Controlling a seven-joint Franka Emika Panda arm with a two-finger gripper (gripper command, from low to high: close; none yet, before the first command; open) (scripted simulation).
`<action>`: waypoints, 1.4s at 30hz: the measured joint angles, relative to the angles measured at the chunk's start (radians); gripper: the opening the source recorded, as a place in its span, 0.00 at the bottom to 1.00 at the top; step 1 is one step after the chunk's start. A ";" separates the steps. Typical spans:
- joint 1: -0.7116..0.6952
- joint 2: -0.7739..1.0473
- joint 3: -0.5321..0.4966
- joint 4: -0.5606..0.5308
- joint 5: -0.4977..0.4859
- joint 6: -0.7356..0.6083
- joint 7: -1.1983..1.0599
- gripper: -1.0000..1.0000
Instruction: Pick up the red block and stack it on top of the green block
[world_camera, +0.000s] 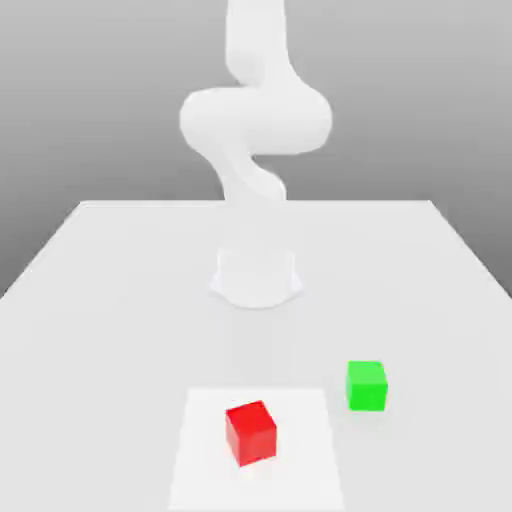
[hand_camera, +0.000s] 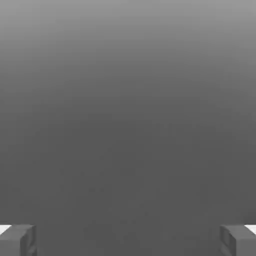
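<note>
Red block (world_camera: 250, 432) sits on a paler square patch (world_camera: 300, 470) of the white table (world_camera: 100, 290), green block (world_camera: 367, 385) near it toward the exterior view's right, apart, nothing between; gripper (hand_camera: 128, 240) fingers (hand_camera: 17, 239) spread wide, holding nothing.

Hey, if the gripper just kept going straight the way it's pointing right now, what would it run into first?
Probably nothing close. In the hand view the gripper is open, its fingertips wide apart, and ahead lies a plain grey surface with no block between them. How far off that surface is can't be judged.
</note>
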 joint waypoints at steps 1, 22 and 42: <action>0.007 0.040 -0.007 -0.018 0.000 0.021 -0.019 0.50; 0.073 0.805 -0.082 -0.343 0.031 0.441 -0.387 0.50; 0.117 0.733 -0.026 -0.387 0.021 0.403 -0.412 0.00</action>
